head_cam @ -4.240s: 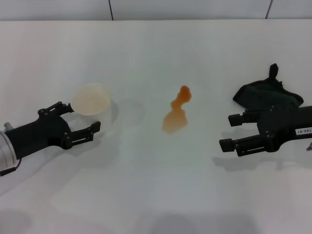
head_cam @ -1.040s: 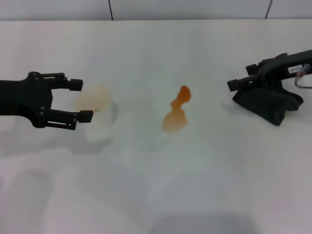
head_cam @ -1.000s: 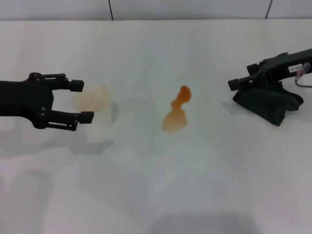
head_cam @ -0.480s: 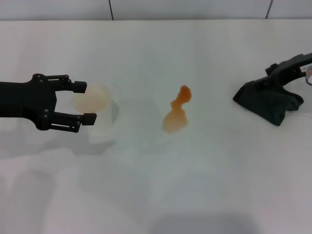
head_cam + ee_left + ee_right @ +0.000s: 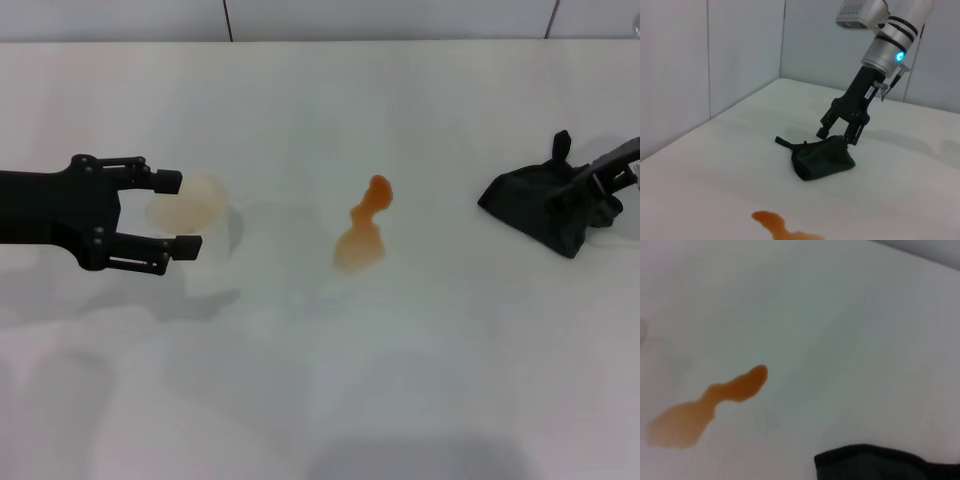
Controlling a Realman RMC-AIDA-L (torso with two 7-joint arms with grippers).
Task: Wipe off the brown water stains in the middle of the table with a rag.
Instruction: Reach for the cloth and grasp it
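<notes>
The brown water stains (image 5: 362,228) form one orange-brown blotch in the middle of the white table (image 5: 320,390). They also show in the left wrist view (image 5: 774,222) and the right wrist view (image 5: 710,402). The black rag (image 5: 540,208) lies crumpled at the right, its pointed tip up. My right gripper (image 5: 598,182) is over the rag's right side. In the left wrist view the right gripper (image 5: 838,134) is open, with its fingertips down at the top of the rag (image 5: 822,160). My left gripper (image 5: 178,213) is open at the left.
A whitish translucent cup (image 5: 195,210) stands just at my left gripper's fingertips, left of the stain. The table's far edge meets a grey wall (image 5: 400,18). An edge of the rag (image 5: 880,464) shows in the right wrist view.
My right gripper has moved right along the rag, uncovering the rag's pointed tip. My left gripper has edged right, closer around the cup. The stain is unchanged.
</notes>
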